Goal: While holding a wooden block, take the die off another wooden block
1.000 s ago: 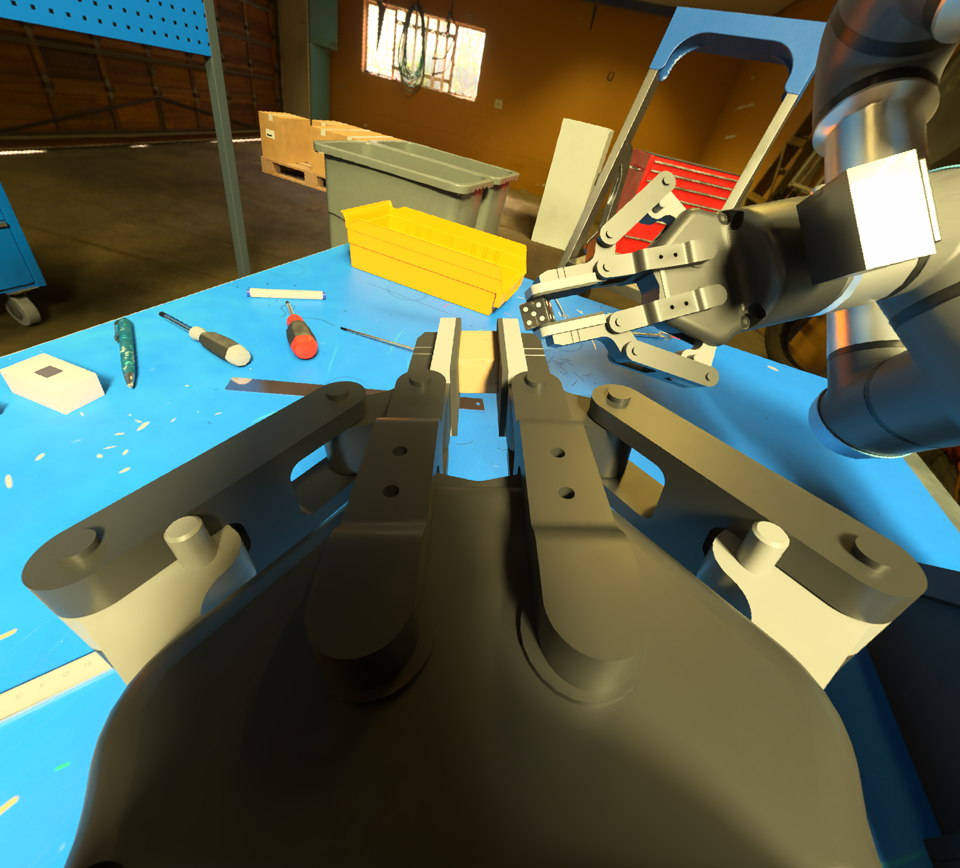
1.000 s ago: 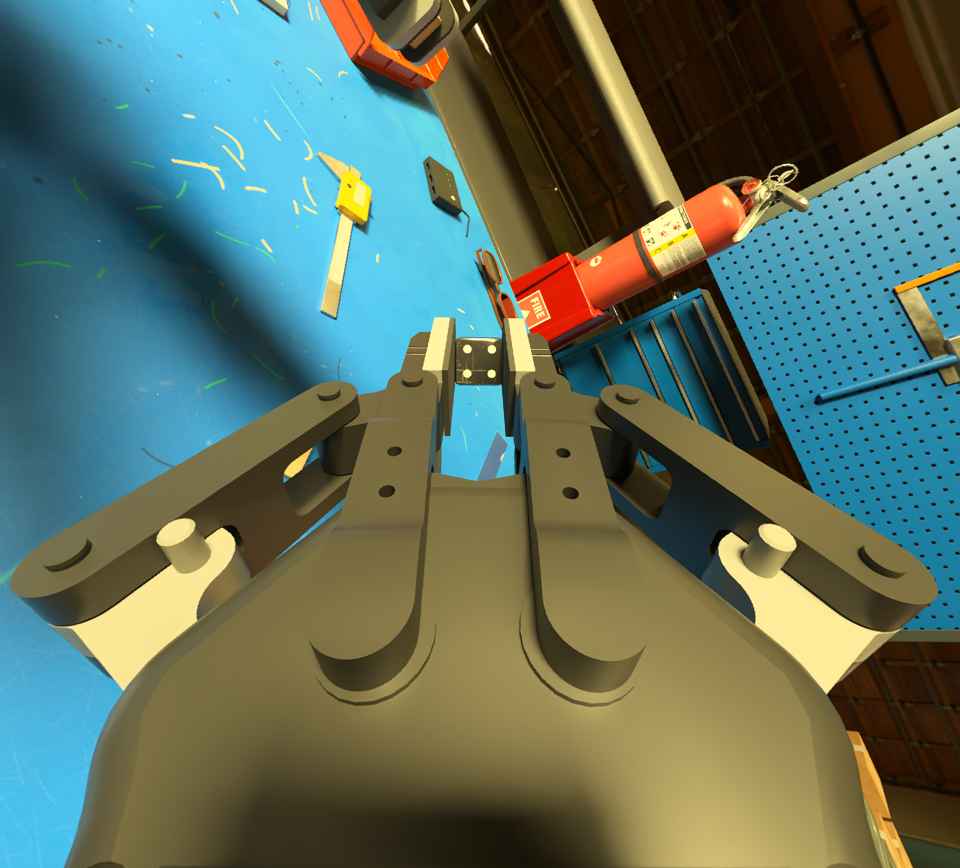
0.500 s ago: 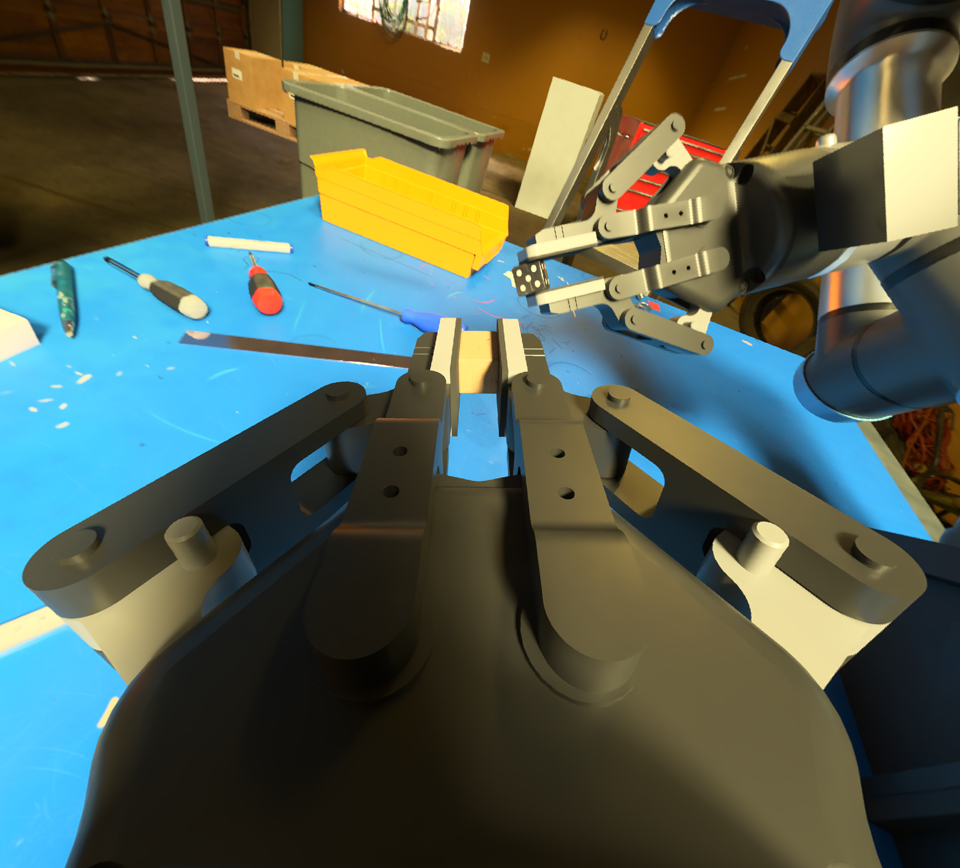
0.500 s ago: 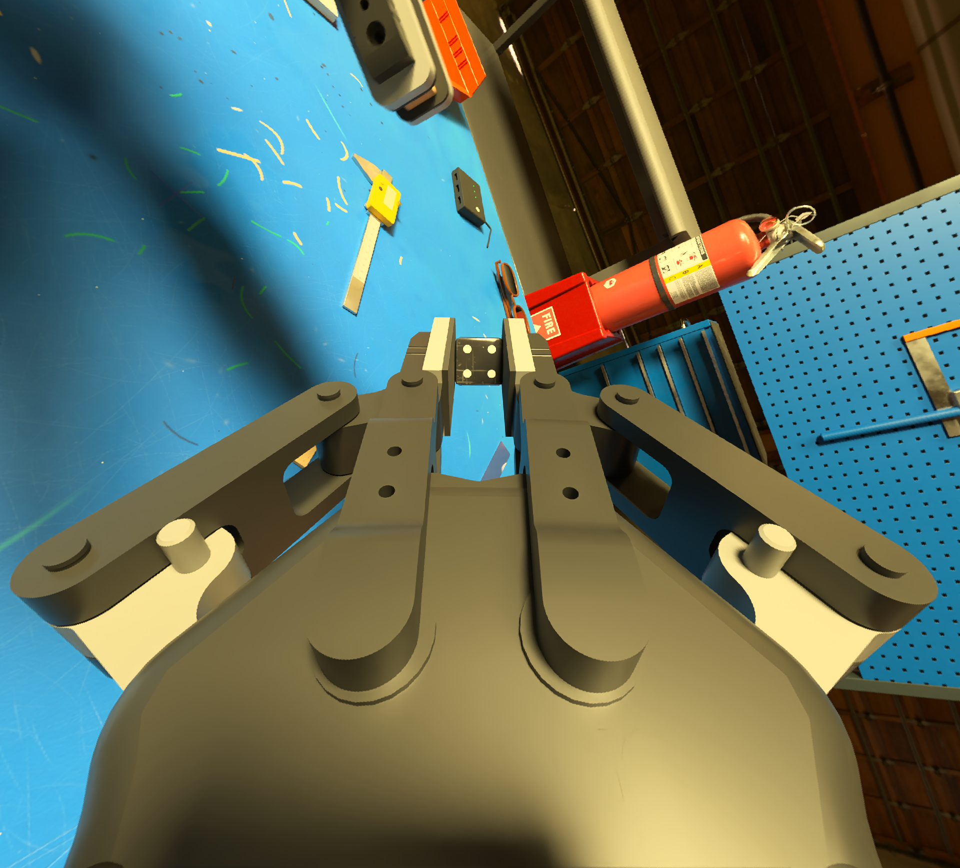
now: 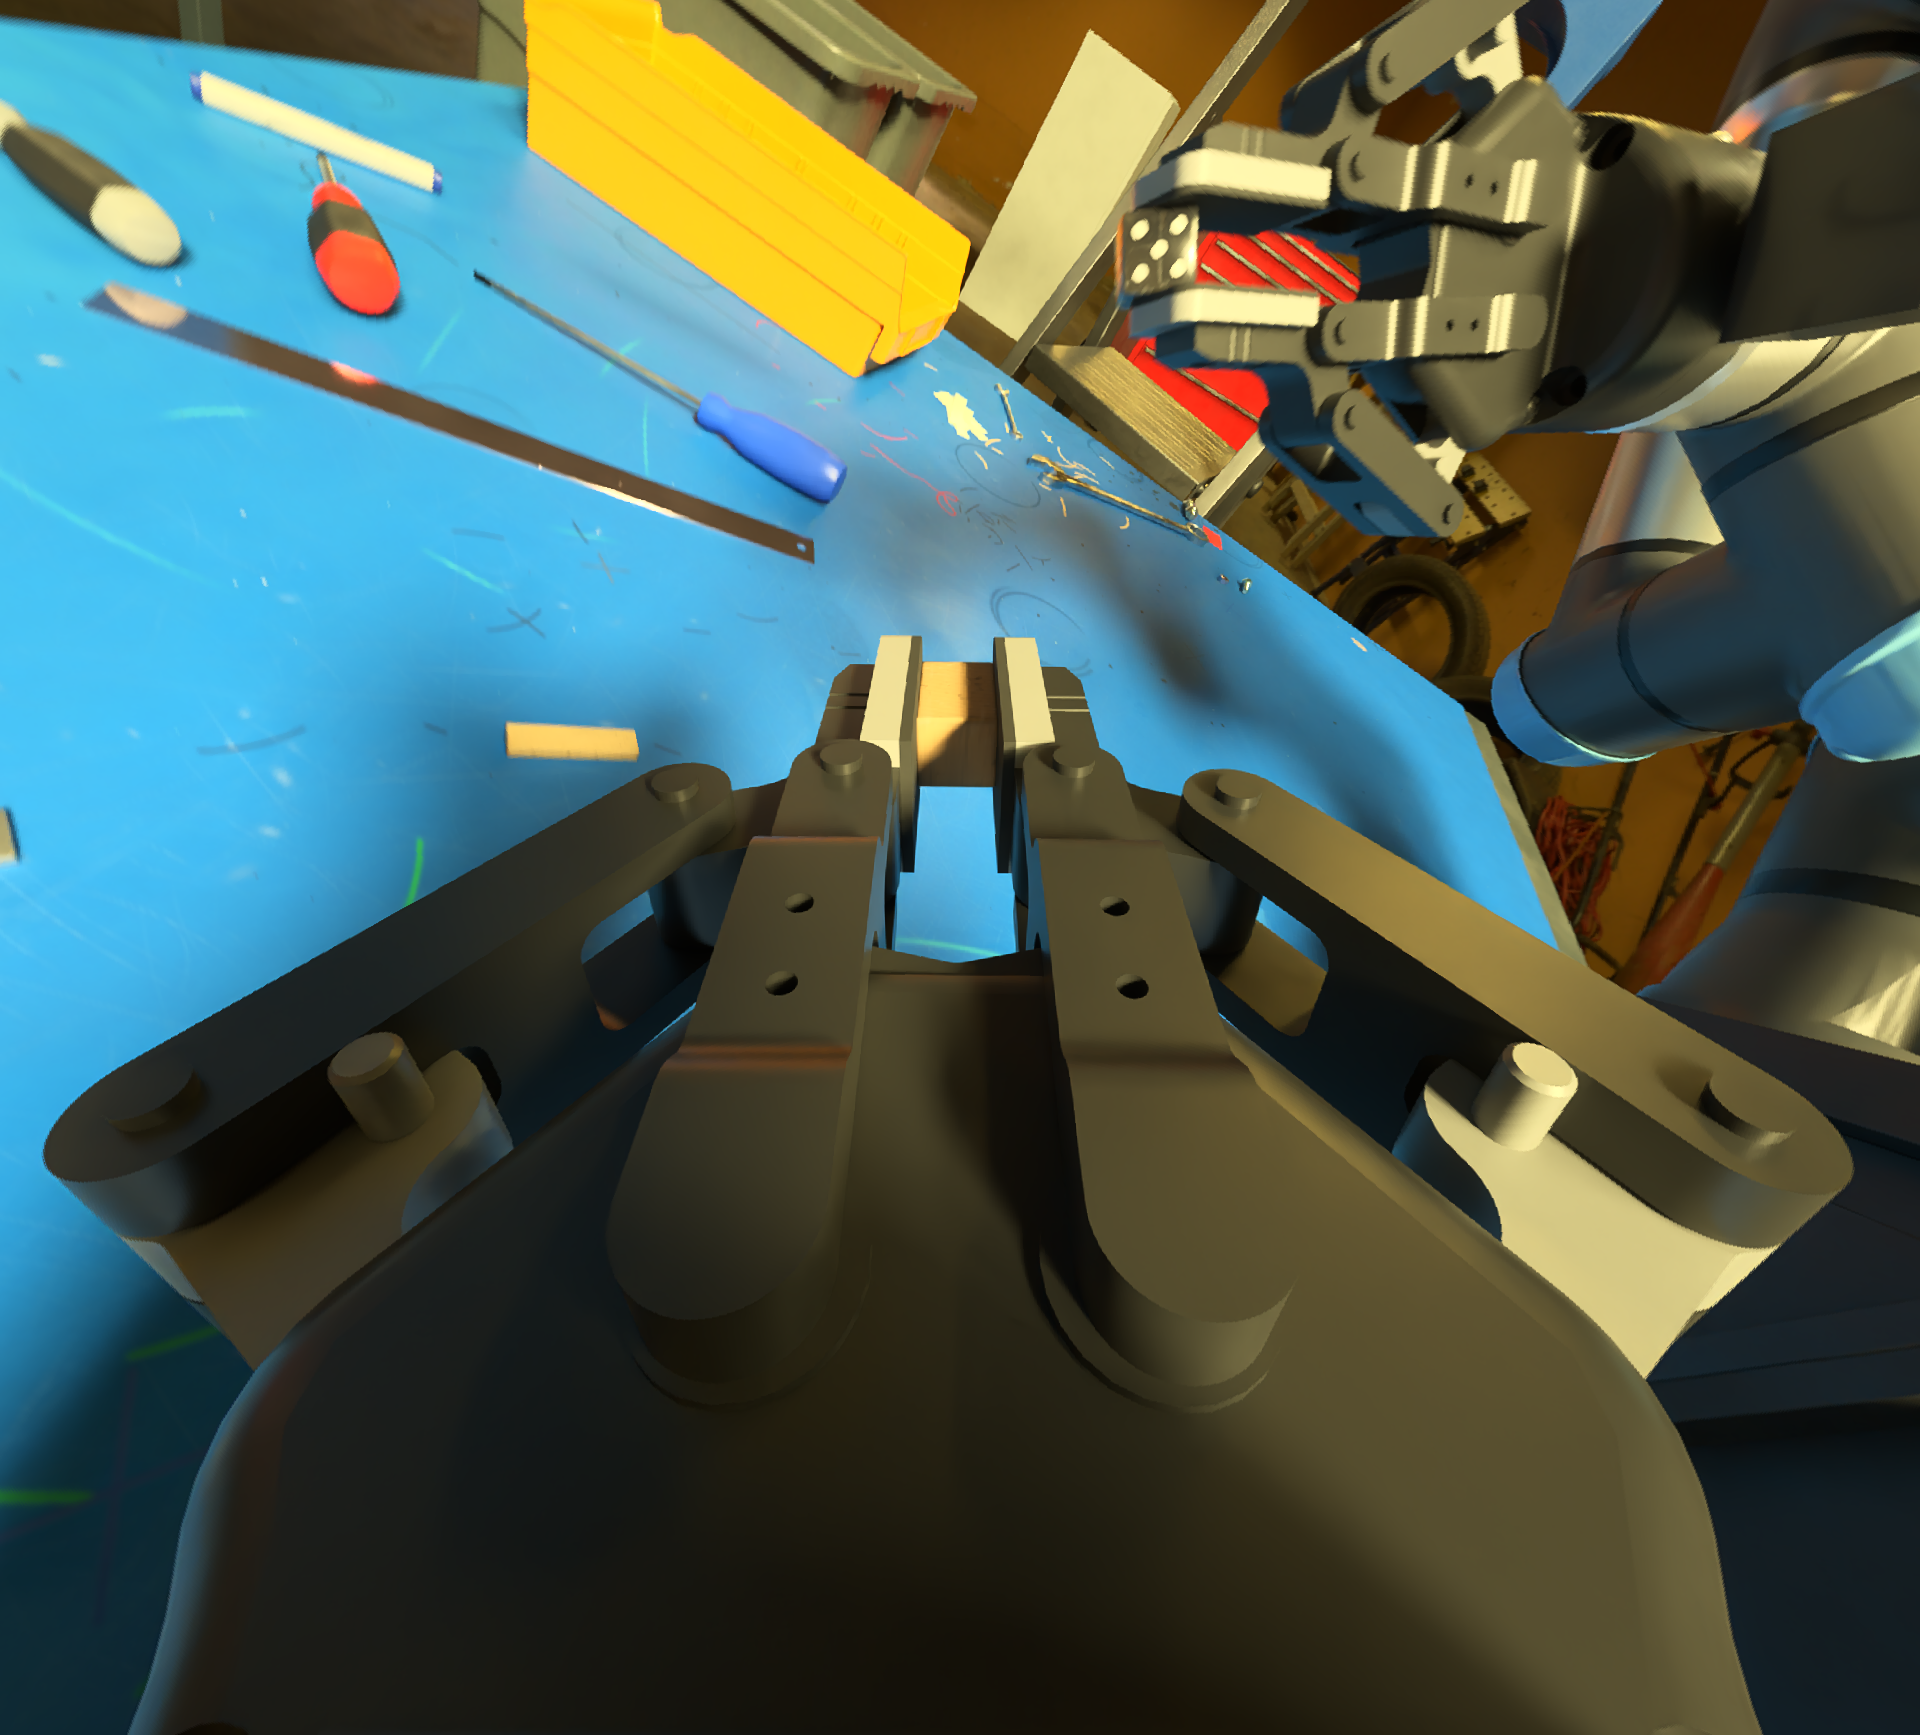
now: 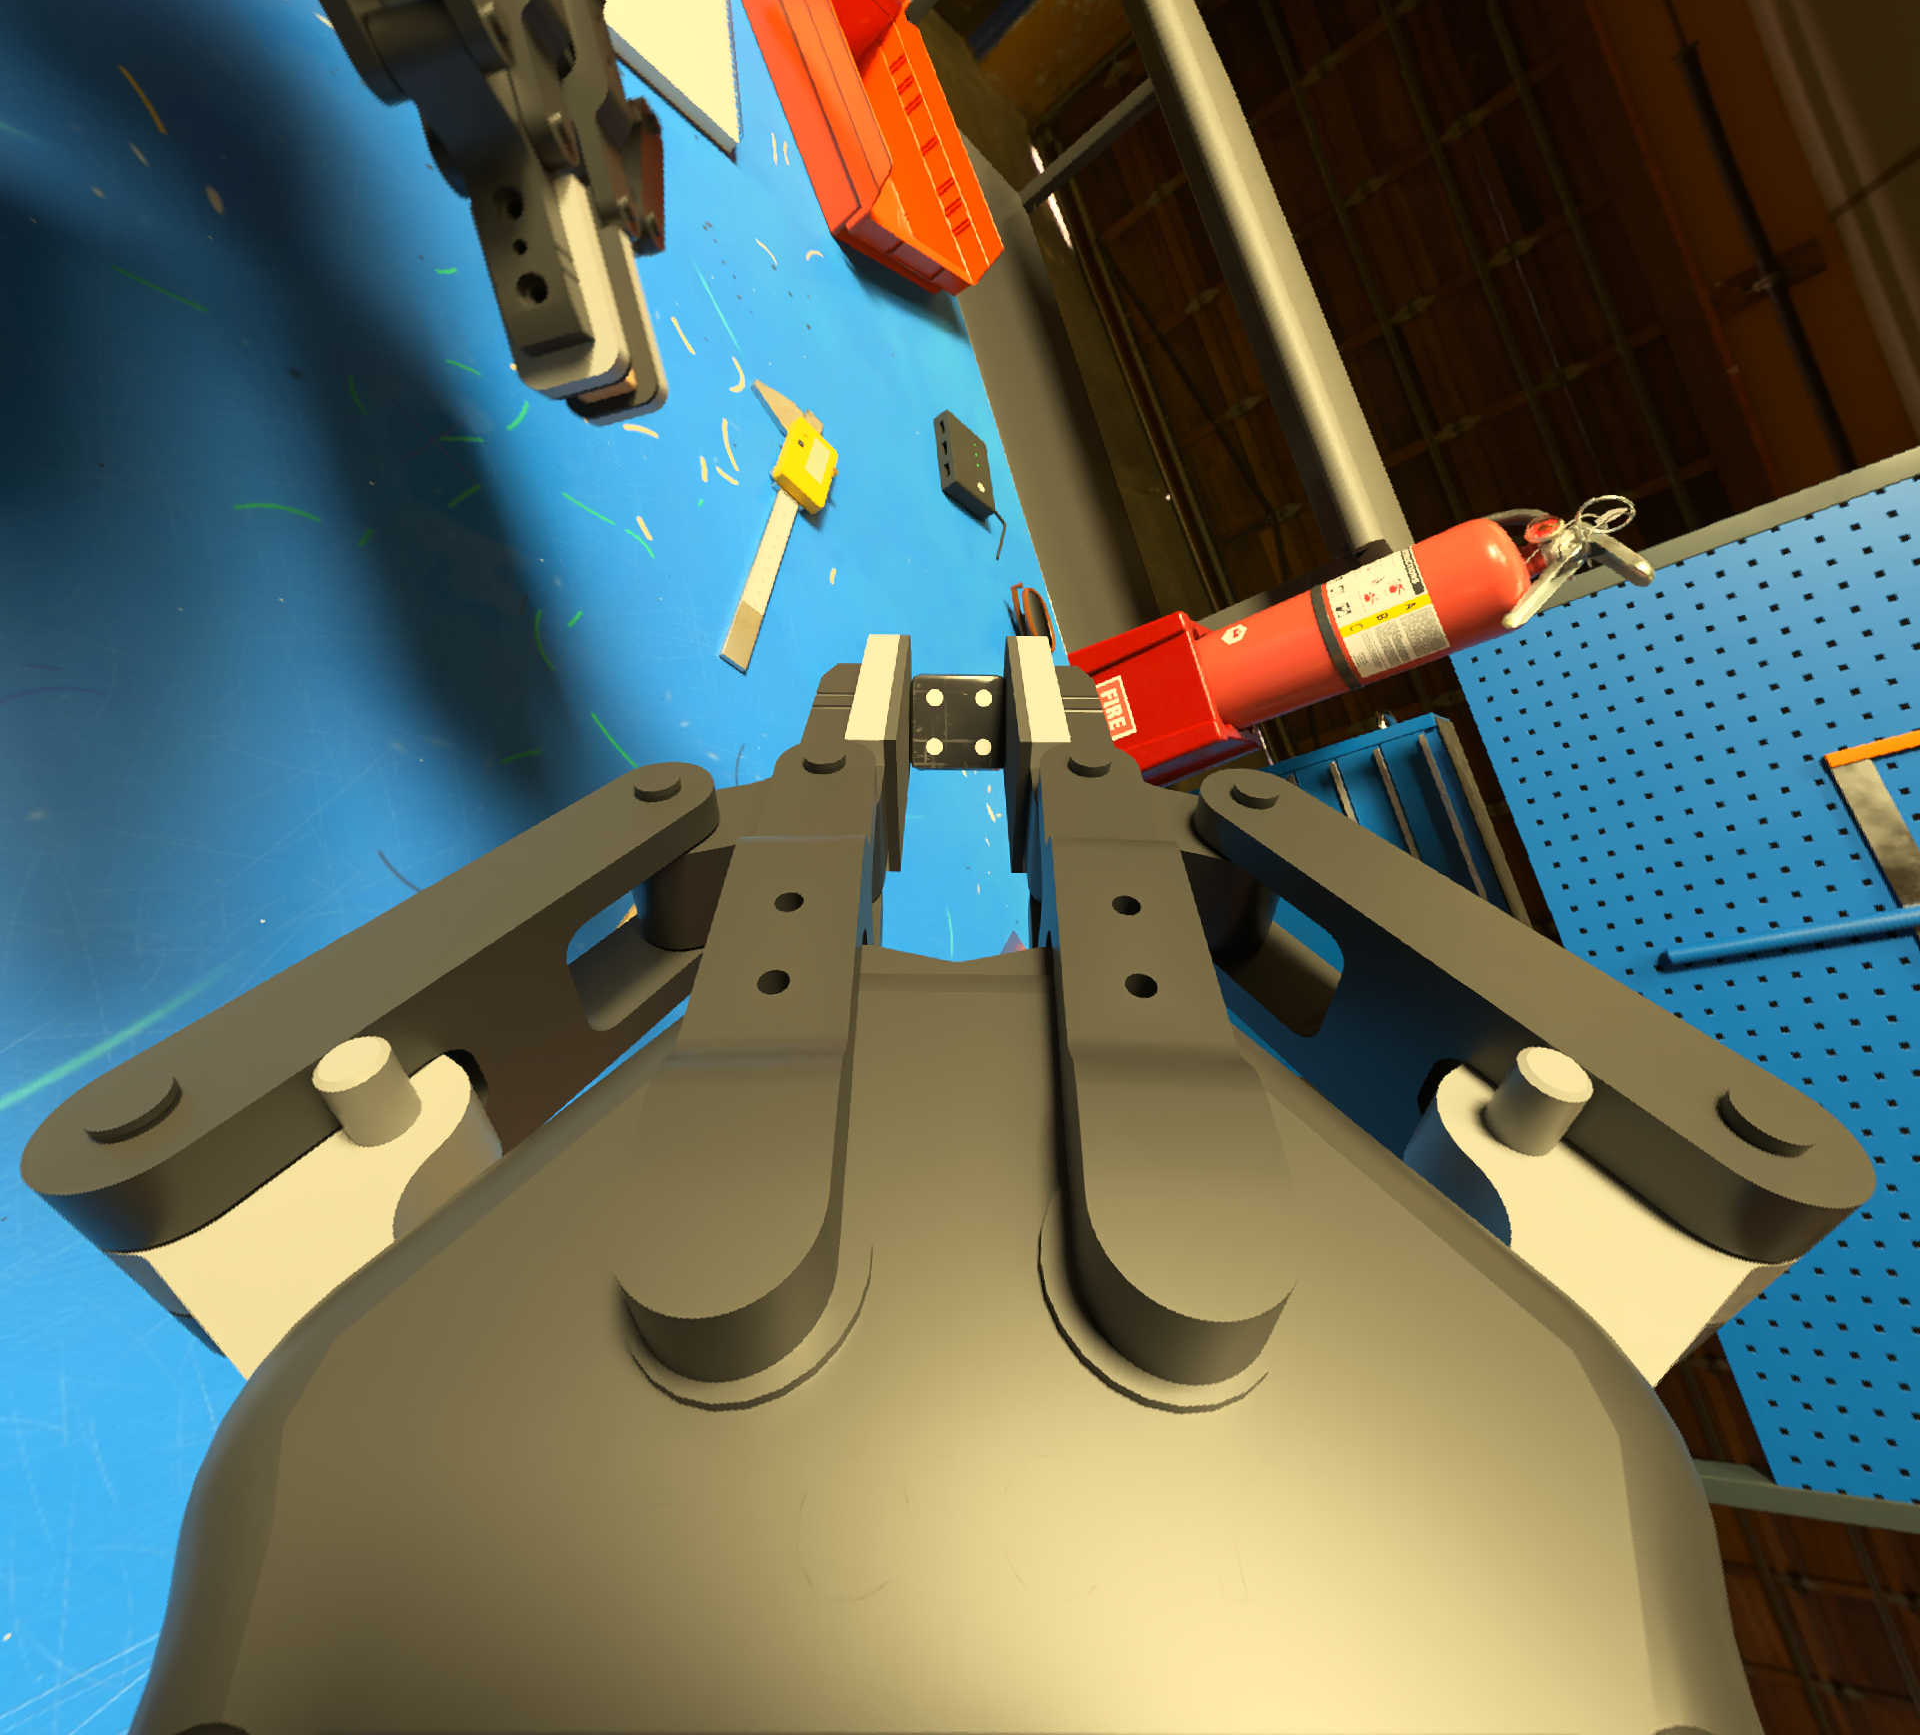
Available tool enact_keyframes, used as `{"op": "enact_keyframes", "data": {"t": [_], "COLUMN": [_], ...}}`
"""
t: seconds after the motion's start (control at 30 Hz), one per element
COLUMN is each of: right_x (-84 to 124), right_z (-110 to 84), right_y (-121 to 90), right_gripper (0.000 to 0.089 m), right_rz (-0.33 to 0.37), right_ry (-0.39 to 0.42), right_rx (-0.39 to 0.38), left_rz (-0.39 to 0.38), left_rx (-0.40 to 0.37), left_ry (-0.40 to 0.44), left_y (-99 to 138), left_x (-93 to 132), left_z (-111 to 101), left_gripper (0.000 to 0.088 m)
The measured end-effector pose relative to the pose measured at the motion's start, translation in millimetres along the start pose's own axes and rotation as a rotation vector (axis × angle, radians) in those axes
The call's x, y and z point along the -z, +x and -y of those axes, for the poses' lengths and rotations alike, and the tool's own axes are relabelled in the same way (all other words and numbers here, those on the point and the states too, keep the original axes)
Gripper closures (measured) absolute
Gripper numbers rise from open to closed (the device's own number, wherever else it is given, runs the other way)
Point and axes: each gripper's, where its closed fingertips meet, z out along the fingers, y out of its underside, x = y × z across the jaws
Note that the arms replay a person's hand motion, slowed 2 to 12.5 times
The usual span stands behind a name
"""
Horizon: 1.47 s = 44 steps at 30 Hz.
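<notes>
My left gripper point(image 5: 956, 669) is shut on a pale wooden block point(image 5: 951, 714) and holds it above the blue table point(image 5: 312, 605). A second wooden block point(image 5: 571, 740) lies flat on the table to the left of it, with nothing on it. My right gripper point(image 6: 956, 669) is shut on a black die with white pips point(image 6: 956, 724) and holds it in the air. In the left wrist view the right gripper point(image 5: 1143, 246) with the die point(image 5: 1162, 251) is up at the right, apart from both blocks. The left gripper point(image 6: 582, 355) shows at the upper left of the right wrist view.
A yellow bin point(image 5: 727, 158), a steel ruler point(image 5: 447, 418), a blue screwdriver point(image 5: 769, 444) and a red screwdriver point(image 5: 353, 257) lie at the far side. In the right wrist view an orange bin point(image 6: 883, 116), a yellow-headed square point(image 6: 790, 501) and a small black box point(image 6: 961, 470) sit near the table edge.
The right gripper still holds the die, and looks nearer in the left wrist view. The left wrist view has tipped down toward the table, and the second block has come into view.
</notes>
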Motion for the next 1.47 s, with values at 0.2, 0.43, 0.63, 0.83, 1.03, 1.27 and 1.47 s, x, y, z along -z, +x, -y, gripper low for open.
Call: {"op": "enact_keyframes", "data": {"t": [0.2,0.43,0.63,0.83,1.03,1.27,1.47], "right_x": [3.3,6.0,7.7,9.4,12.2,15.2,17.0], "right_z": [4.0,5.4,4.6,3.4,1.8,2.5,5.2], "right_y": [-1.3,-2.1,-2.5,-1.5,1.4,1.8,1.0], "right_gripper": [0.0734,0.0734,0.0734,0.0734,0.0734,0.0734,0.0734], "right_rz": [0.013,0.021,0.025,0.022,0.013,0.016,0.022], "right_ry": [0.035,0.055,0.058,0.057,0.054,0.065,0.082], "right_rx": [-0.008,-0.014,-0.018,-0.023,-0.031,-0.046,-0.052], "left_rz": [0.016,0.013,0.006,-0.007,-0.012,0.017,0.035], "left_rx": [0.125,0.271,0.376,0.453,0.507,0.545,0.578], "left_ry": [-0.026,-0.049,-0.089,-0.143,-0.182,-0.226,-0.242], "left_y": [-10.8,-19.0,-21.6,-19.5,-16.7,-20.4,-24.4], "left_x": [4.0,7.0,7.3,6.2,4.7,4.5,5.2], "left_z": [-26.9,-55.4,-79.3,-101.7,-116.0,-131.5,-139.0], "left_gripper": [0.0762,0.0762,0.0762,0.0762,0.0762,0.0762,0.0762]}}
